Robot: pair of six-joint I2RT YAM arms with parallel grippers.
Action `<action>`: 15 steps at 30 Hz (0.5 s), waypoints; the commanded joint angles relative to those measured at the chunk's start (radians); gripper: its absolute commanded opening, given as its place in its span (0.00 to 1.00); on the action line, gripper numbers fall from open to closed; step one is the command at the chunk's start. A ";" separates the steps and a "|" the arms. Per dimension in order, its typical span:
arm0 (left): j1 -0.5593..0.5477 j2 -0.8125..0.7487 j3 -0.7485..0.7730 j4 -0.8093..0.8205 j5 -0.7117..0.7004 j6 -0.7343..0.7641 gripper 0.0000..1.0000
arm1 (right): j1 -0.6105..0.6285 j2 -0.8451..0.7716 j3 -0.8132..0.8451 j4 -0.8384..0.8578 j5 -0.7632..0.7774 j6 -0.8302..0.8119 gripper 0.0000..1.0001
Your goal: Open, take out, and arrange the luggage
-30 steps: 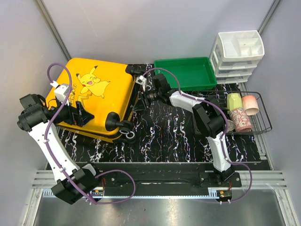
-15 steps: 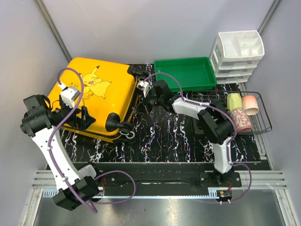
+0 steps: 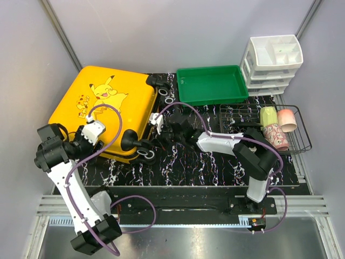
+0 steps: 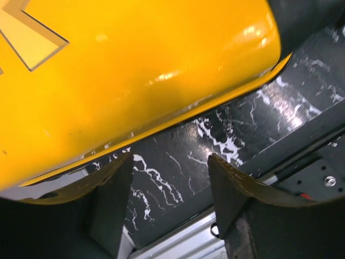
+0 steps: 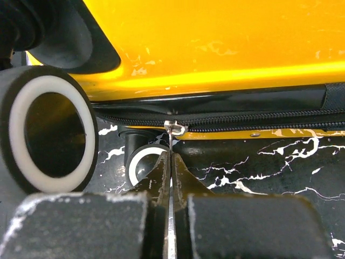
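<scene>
the luggage (image 3: pixel 102 108) lies flat and closed on the left part of the desk (image 3: pixel 188 159), print side up, wheels toward the middle. the right gripper (image 5: pixel 170 155) is pinched fully together on the small metal zip pull (image 5: pixel 173 128) in the black zip line along the luggage's side, near a black-and-white wheel (image 5: pixel 51 137). the left gripper (image 4: pixel 170 160) sits at the near edge of the yellow shell with its jaws apart; only the marbled desk shows between them, and they hold nothing. a green tray (image 3: pixel 212 84) stands just right of the luggage's far corner, with a white drawer unit (image 3: pixel 272 62) and a wire basket (image 3: pixel 237 116) of cups further right.
</scene>
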 commanded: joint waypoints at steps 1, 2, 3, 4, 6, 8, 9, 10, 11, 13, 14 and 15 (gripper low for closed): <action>0.000 0.023 -0.075 -0.182 -0.075 0.185 0.56 | 0.010 -0.068 -0.027 0.066 0.020 -0.003 0.00; -0.001 0.025 -0.091 -0.182 -0.069 0.211 0.52 | 0.009 -0.071 -0.024 0.069 0.027 0.002 0.00; -0.009 0.031 -0.121 -0.182 -0.047 0.239 0.52 | 0.009 -0.073 -0.024 0.070 0.035 0.011 0.00; -0.020 0.035 -0.137 -0.182 -0.035 0.291 0.51 | 0.007 -0.074 -0.027 0.076 0.041 0.020 0.00; -0.043 0.038 -0.170 -0.182 0.041 0.337 0.51 | 0.004 -0.081 -0.030 0.085 0.044 0.062 0.00; -0.064 0.043 -0.198 -0.151 0.109 0.368 0.51 | 0.003 -0.085 -0.038 0.102 0.044 0.074 0.00; -0.102 0.046 -0.206 -0.113 0.168 0.342 0.50 | 0.001 -0.087 -0.042 0.116 0.047 0.073 0.00; -0.127 0.049 -0.215 -0.067 0.190 0.245 0.50 | 0.003 -0.087 -0.045 0.122 0.060 0.100 0.00; -0.154 0.052 -0.238 0.052 0.206 0.186 0.50 | 0.003 -0.082 -0.047 0.128 0.072 0.100 0.00; -0.245 0.048 -0.268 0.189 0.226 0.000 0.50 | -0.006 -0.074 -0.042 0.144 0.106 0.100 0.00; -0.279 0.046 -0.302 0.334 0.224 -0.068 0.50 | -0.011 -0.062 -0.039 0.147 0.113 0.103 0.00; -0.343 0.045 -0.318 0.411 0.204 -0.144 0.50 | -0.019 -0.055 -0.029 0.157 0.123 0.105 0.00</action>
